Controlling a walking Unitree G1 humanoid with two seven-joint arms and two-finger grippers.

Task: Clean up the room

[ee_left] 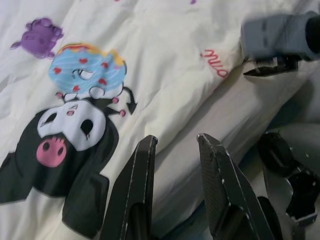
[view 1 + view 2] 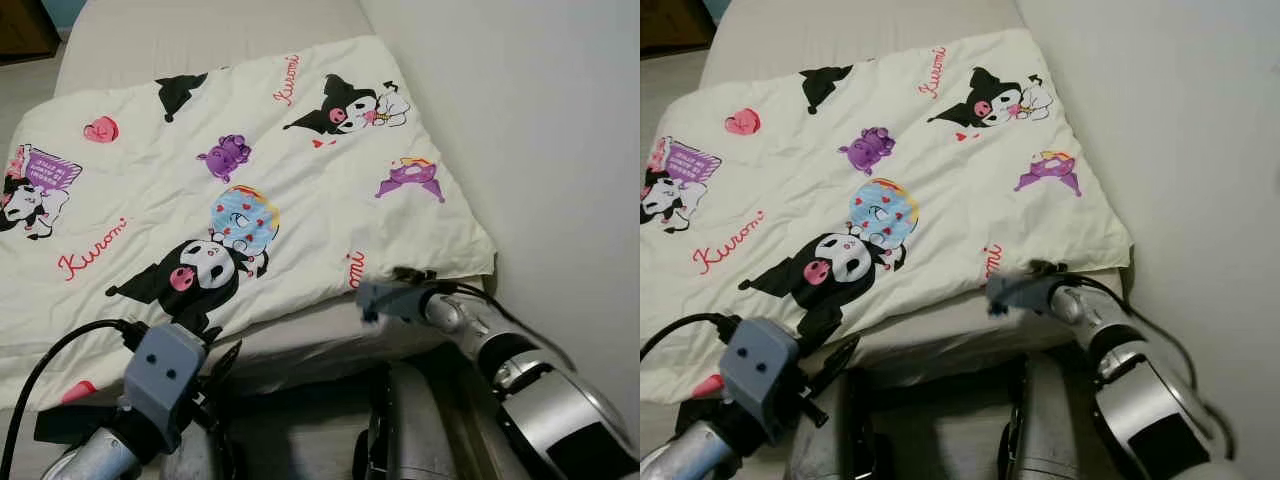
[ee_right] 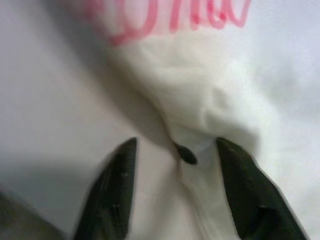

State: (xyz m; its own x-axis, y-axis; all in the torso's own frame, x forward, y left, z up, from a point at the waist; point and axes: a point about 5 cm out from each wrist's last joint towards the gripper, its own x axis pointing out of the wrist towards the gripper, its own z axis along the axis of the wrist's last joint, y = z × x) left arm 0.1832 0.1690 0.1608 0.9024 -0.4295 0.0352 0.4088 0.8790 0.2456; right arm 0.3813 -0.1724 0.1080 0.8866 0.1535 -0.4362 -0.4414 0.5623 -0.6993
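A cream blanket printed with black cartoon figures and pink lettering lies spread over the bed. My left gripper hovers at the blanket's near edge, by the big black figure. Its fingers are open with nothing between them. My right gripper is at the near right edge of the blanket, beside the pink lettering. It is open, and a bunched fold of the blanket's edge lies just ahead of the gap between its fingertips. That arm is blurred in the eye views.
The beige mattress shows beyond the blanket and along its near side. A white wall runs close along the bed's right side. My own body shows at the bottom. Dark furniture stands far left.
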